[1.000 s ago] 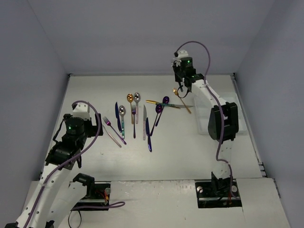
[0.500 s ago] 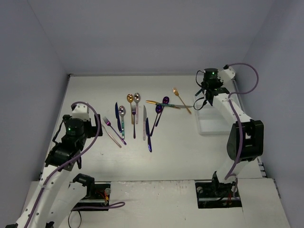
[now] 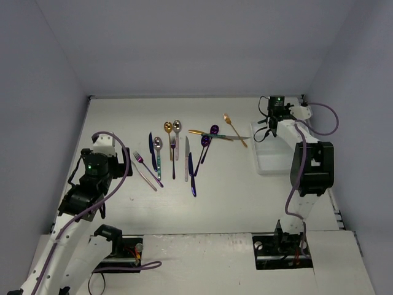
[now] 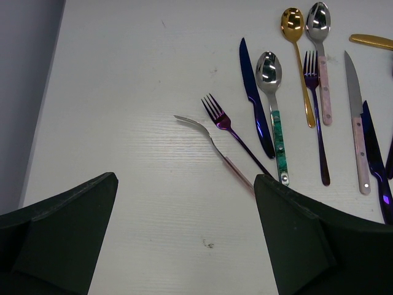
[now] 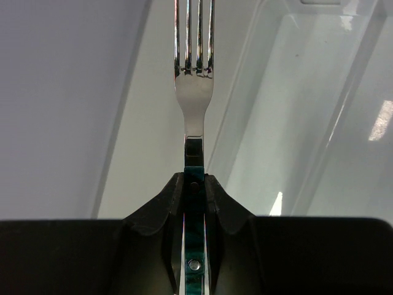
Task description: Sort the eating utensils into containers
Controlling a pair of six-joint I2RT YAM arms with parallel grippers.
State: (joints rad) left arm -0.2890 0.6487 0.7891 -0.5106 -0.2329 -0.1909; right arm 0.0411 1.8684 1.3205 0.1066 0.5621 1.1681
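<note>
Right arm, delivery stage. The right end effector (image 5: 194, 181) is clenched on the teal handle of a silver fork (image 5: 194, 86), whose long axis runs straight up the right wrist frame, tines at the top edge. The white tray (image 5: 288, 117) fills the upper right of that frame. Its rim and dividers slant from lower left to upper right, so the fork sits just left of the rim and slightly skewed to the compartments. The coming move likely needs a shift to the right and a small twist to line it up.

In the overhead frame the tray (image 3: 276, 161) lies at centre right, under this arm. The parts of its compartments that show hold nothing; the rest is hidden by the arm.

The left end effector (image 4: 184, 233) hangs released at the lower edge of its frame. A silver fork (image 4: 236, 138) with a pink handle lies nearest it on the counter (image 4: 123, 92), and the loose utensils (image 3: 175, 150) are spread at centre frame.
</note>
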